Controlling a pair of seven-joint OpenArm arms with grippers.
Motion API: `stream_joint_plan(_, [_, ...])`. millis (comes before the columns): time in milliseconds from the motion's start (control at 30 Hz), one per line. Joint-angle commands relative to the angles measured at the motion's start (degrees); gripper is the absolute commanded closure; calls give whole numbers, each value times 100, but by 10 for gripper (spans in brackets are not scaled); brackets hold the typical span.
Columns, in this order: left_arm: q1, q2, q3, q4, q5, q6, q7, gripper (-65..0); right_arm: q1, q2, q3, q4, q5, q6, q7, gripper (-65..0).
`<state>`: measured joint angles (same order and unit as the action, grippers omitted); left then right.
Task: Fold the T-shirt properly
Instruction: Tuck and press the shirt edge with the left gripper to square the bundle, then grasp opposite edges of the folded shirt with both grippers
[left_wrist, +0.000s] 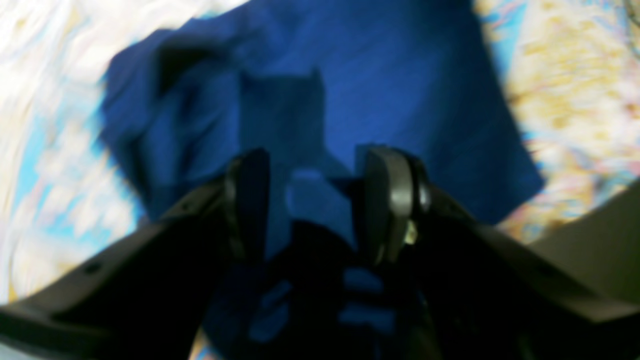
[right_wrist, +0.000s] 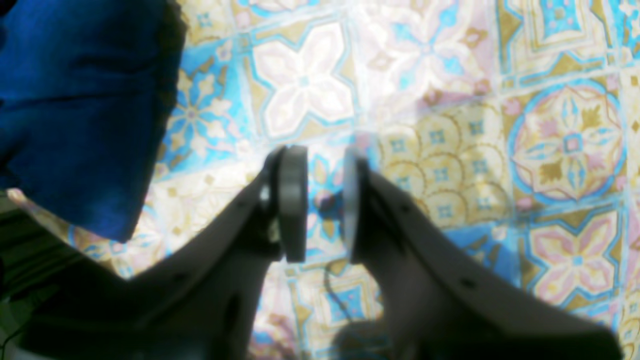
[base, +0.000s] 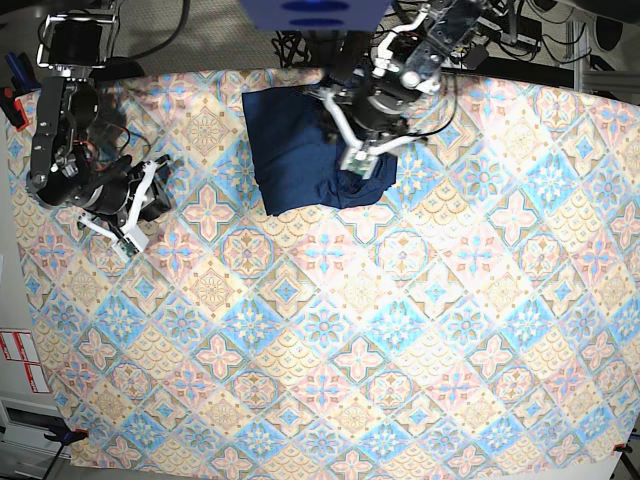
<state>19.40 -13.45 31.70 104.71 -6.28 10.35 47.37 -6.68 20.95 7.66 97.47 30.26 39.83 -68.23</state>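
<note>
Left end effector (left_wrist: 310, 200) fills the lower part of the left wrist view: two dark fingers (left_wrist: 387, 200) stand well apart, with blue fabric showing in the gap between them. Open, nothing pinched that I can make out. View is blurred, so whether the tips touch the cloth cannot be told.

T-shirt (left_wrist: 380, 95): dark navy, folded into a compact, roughly rectangular bundle. Base view puts it at the far edge of the desk, near the middle of that edge (base: 290, 145). Its edge nearer the left arm looks rumpled, with soft folds; the rest lies fairly flat. The left end effector (base: 358, 165) sits over the bundle's near corner on that side.

Right end effector (right_wrist: 324, 200): fingers parallel with a narrow gap, only the patterned cloth (right_wrist: 440, 150) visible between them. Partly open, holding nothing. In the right wrist view a blue fold of the T-shirt (right_wrist: 80, 110) occupies the upper left corner, apart from the fingers. In the base view this arm (base: 130, 205) is at the side of the desk, well apart from the T-shirt.

Pastel tile-print cloth covers the whole desk (base: 400, 330) and lies flat beneath the T-shirt.
</note>
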Motion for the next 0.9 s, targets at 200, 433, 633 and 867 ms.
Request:
stream_joint_plan(200, [482,-171,-1074,118,26,16,-100,-308,74,90,30,77,73,17,75,-123])
stream_joint_plan(433, [878,-4,-1838,479,-185,16,-109,-308,66,90,30,77,73,17,67,-123])
stream_joint_plan(633, [992,-13,-1953,989,-1328,-11,-109,-307,48,90,12,95,82,17,67,-122])
stream_joint_plan(867, [983,-409,-942,1050,-2207,-11,-100,-142,461,125,-1597,429,-217,17,111,-121])
